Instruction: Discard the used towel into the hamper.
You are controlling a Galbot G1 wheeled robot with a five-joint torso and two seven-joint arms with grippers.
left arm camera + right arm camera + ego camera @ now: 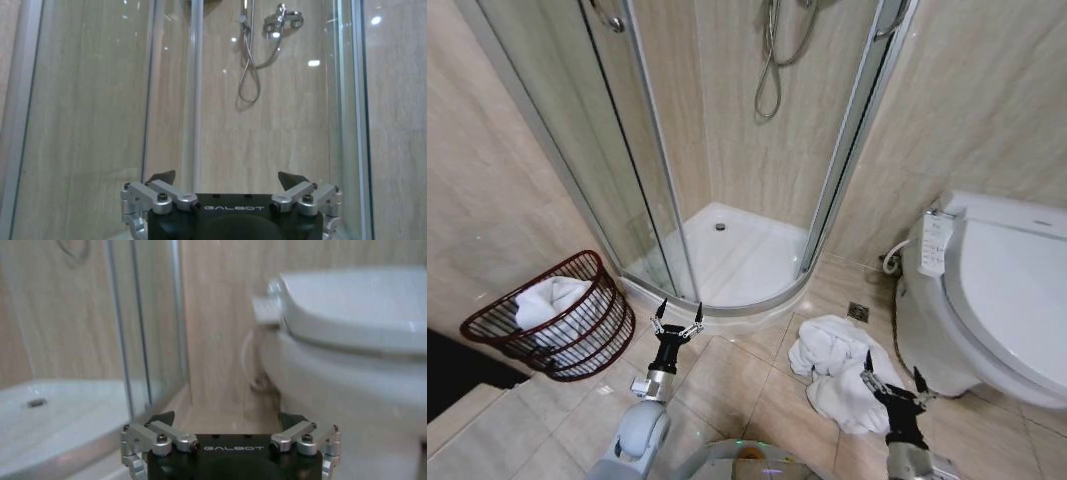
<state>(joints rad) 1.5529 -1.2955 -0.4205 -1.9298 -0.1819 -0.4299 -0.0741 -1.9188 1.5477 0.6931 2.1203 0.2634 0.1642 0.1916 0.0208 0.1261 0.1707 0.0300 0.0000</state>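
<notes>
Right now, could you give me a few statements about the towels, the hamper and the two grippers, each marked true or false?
1. A white towel lies crumpled on the floor beside the toilet. True.
2. The hamper is empty. False: white cloth already sits inside it.
3. The right gripper is shut on the towel. False: it is open and empty, over the towel's near edge.
4. The left gripper is open, near the shower tray's curved edge. True.
5. The hamper stands to the toilet's right. False: it stands far left, against the wall.
</notes>
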